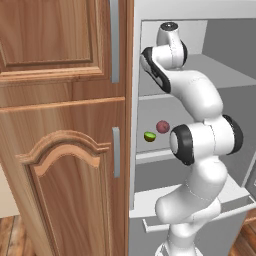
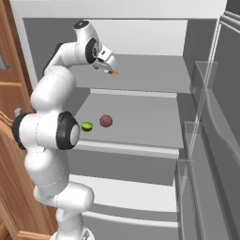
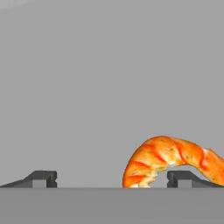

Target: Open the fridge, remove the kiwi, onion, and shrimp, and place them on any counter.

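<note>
Hand view puts the shrimp right in front of us on the grey upper shelf, its curl arching over the right fingertip rather than lying midway between the two tips. Our hand has its fingers spread wide apart with nothing held.

The risk we see is that off-centre position. If we close from here, the right finger may ride under or against the shrimp's curve and flick it sideways, or pinch only its end so it slips out on the lift. We judge a small sideways correction is called for before closing. A second worry is the shelf itself: the tips look very close to its surface, and pressing lower could scrape it and push the shrimp deeper into the fridge. On the way out, the arm's elbow sits near the fridge's left wall and could brush it.

As for what the fridge holds: the door stands open, the shrimp rests on the upper shelf just beside our hand, and the middle shelf below carries the kiwi and the onion, near each other but apart. The lower shelf and the door bins look bare. None of the three has reached the desk yet.
</note>
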